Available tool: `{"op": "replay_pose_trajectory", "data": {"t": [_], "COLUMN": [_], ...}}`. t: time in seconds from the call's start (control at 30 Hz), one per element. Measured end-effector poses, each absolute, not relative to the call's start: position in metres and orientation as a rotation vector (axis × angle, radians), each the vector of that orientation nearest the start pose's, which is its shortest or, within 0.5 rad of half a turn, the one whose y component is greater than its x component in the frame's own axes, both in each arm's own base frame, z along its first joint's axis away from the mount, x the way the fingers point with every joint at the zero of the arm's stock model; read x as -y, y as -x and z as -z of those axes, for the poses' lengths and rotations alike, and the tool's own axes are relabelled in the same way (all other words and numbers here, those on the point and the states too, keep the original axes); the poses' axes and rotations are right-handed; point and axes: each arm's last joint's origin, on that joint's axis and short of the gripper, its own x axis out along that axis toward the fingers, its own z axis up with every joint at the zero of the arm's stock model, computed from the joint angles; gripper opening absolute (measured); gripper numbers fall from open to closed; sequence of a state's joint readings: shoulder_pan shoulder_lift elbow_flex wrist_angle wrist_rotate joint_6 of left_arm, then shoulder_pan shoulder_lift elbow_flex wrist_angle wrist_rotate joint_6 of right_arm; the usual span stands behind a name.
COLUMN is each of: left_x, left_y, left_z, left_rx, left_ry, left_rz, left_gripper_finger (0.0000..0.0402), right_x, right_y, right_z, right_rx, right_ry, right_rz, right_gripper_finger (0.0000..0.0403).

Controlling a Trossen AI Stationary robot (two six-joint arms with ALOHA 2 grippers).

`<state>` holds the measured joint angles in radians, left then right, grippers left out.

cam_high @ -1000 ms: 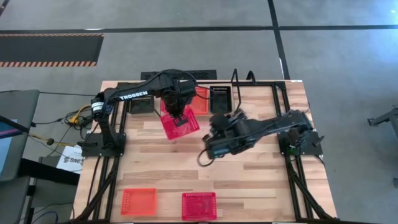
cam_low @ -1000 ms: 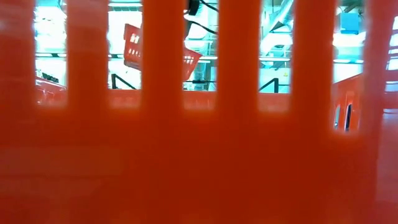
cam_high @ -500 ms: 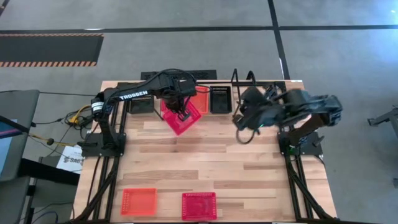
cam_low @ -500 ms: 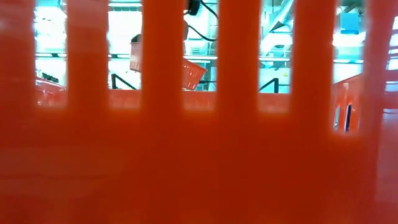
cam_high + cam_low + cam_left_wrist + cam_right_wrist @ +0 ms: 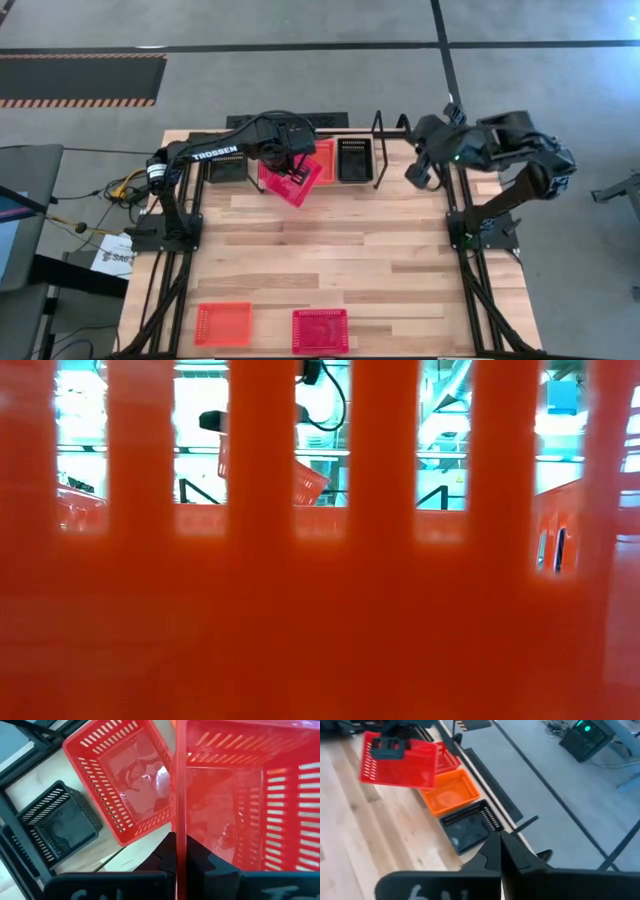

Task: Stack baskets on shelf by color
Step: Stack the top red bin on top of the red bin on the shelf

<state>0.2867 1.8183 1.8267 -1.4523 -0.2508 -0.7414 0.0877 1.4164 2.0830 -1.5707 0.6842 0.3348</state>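
Basket count from the high view: two on the near table edge, an orange-red one (image 5: 223, 323) and a red one (image 5: 320, 330); on the shelf (image 5: 390, 128) at the far edge, two black ones (image 5: 355, 159) (image 5: 222, 168) and an orange one (image 5: 323, 157), plus a red one (image 5: 122, 780) under the carried basket. All are shallow rectangles with slotted walls. Left gripper (image 5: 293, 170) is clamped on the rim of a tilted red basket (image 5: 293, 181), held above the shelf's red basket. Right gripper (image 5: 419, 172) is empty, fingers together, raised near the shelf's right end.
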Motion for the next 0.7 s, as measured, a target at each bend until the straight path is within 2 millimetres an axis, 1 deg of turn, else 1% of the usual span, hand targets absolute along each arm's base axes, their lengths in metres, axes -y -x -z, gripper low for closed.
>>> {"op": "replay_pose_trajectory", "data": {"t": [0.13, 0.23, 0.3, 0.4, 0.5, 0.63, 0.7], "left_x": [-0.104, -0.109, -0.114, -0.121, -0.126, -0.130, -0.131], "left_y": [-0.318, -0.309, -0.304, -0.293, -0.279, -0.258, -0.258], "left_z": [-0.327, -0.328, -0.333, -0.345, -0.358, -0.379, -0.385], "left_rx": [-1.293, -1.340, -1.324, -1.268, -1.200, -1.033, -0.939], "left_ry": [0.602, 0.597, 0.602, 0.624, 0.656, 0.749, 0.790], "left_rz": [-0.974, -0.994, -0.996, -1.002, -1.047, -1.154, -1.167], "left_gripper_finger": [0.0000, 0.0000, 0.0000, 0.0000, 0.0000, 0.0000, 0.0000], "right_x": [0.012, 0.019, 0.023, 0.027, 0.027, 0.026, 0.026], "right_y": [-0.178, -0.164, -0.154, -0.141, -0.131, -0.125, -0.124], "right_z": [-0.492, -0.484, -0.476, -0.460, -0.444, -0.425, -0.417], "right_rx": [-0.746, -0.766, -0.783, -0.804, -0.816, -0.835, -0.843], "right_ry": [0.050, 0.039, 0.017, -0.029, -0.082, -0.133, -0.150], "right_rz": [0.721, 0.762, 0.797, 0.844, 0.882, 0.921, 0.939], "right_gripper_finger": [0.0006, 0.0005, 0.0006, 0.0003, 0.0004, 0.0002, 0.0002]}}
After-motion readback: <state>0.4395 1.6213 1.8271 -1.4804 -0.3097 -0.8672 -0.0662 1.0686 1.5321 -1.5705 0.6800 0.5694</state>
